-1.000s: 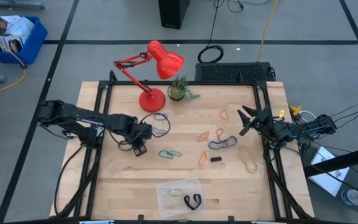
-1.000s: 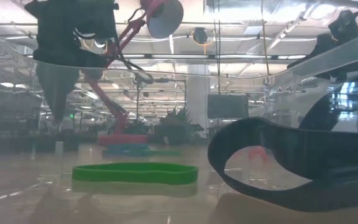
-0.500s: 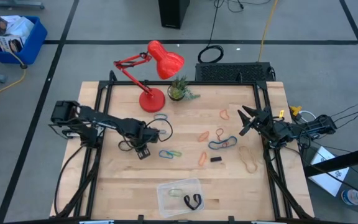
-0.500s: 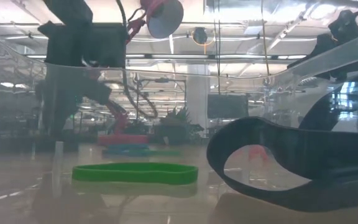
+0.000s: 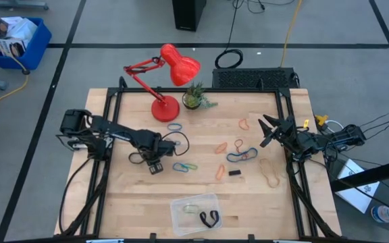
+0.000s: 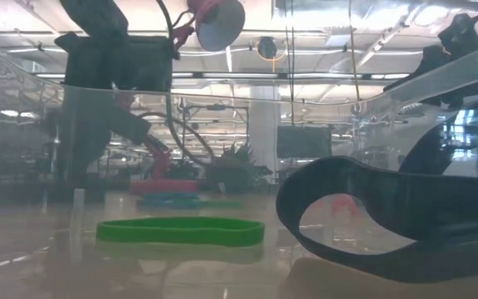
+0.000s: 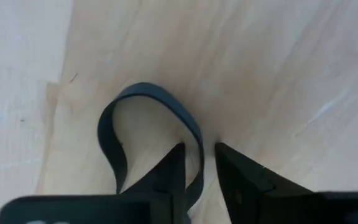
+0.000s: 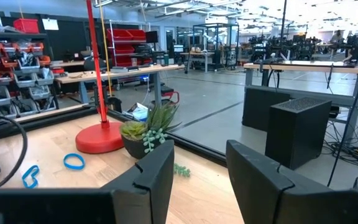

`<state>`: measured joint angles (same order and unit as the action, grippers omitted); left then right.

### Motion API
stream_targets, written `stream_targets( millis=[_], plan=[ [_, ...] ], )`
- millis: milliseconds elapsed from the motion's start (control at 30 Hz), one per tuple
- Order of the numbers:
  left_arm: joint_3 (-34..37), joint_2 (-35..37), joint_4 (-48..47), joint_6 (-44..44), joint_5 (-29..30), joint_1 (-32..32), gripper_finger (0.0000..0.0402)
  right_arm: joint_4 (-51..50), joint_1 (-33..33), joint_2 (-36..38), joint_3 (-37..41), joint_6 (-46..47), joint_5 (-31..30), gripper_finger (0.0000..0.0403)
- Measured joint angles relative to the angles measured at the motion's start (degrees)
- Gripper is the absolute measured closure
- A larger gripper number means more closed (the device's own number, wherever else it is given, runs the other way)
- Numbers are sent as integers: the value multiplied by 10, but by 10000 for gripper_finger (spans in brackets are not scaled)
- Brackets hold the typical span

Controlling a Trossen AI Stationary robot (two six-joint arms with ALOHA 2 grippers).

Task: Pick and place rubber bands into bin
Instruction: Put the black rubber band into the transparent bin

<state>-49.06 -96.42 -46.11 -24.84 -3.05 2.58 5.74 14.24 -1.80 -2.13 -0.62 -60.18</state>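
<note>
My left gripper [image 5: 154, 163] is low over the table's left-centre, its fingers closing on a dark rubber band [image 7: 143, 93] that lies on the wood. Several loose bands in blue [image 5: 174, 127], blue-green [image 5: 184, 166], orange [image 5: 220, 147] and tan [image 5: 270, 173] lie across the middle and right of the table. The clear bin [image 5: 179, 214] stands at the near edge; a green band [image 6: 181, 230] and a black band [image 5: 210, 218] lie in it. My right gripper [image 5: 265, 131] is open and empty at the right edge. My left gripper has one strand of the dark band's loop [image 7: 198, 148] between its two open fingers [image 7: 174, 169]. The fingers come from above, pointing down. The rest of the loop [image 7: 107, 134] lies on the table beyond the fingertips.
A red desk lamp [image 5: 165, 106] and a small potted plant [image 5: 194, 99] stand at the far edge. A small black piece [image 5: 234, 173] lies among the bands. A thin black cable loop [image 5: 179, 143] hangs beside my left wrist. Bare wood lies left of the bin.
My left gripper has come down to just over the wood, with hardly any sideways move. My right arm has kept still.
</note>
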Motion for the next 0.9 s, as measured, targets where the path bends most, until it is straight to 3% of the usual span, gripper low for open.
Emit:
stream_targets(
  millis=[200,533,900],
  plan=[
    [0,0,4,40,1,9,391,0,0,0,0,0,0,259],
    [2,28,-2,64,13,21,396,0,0,0,0,0,0,259],
    [1,259,4,68,5,46,398,-2,0,0,0,23,2,259]
  ],
)
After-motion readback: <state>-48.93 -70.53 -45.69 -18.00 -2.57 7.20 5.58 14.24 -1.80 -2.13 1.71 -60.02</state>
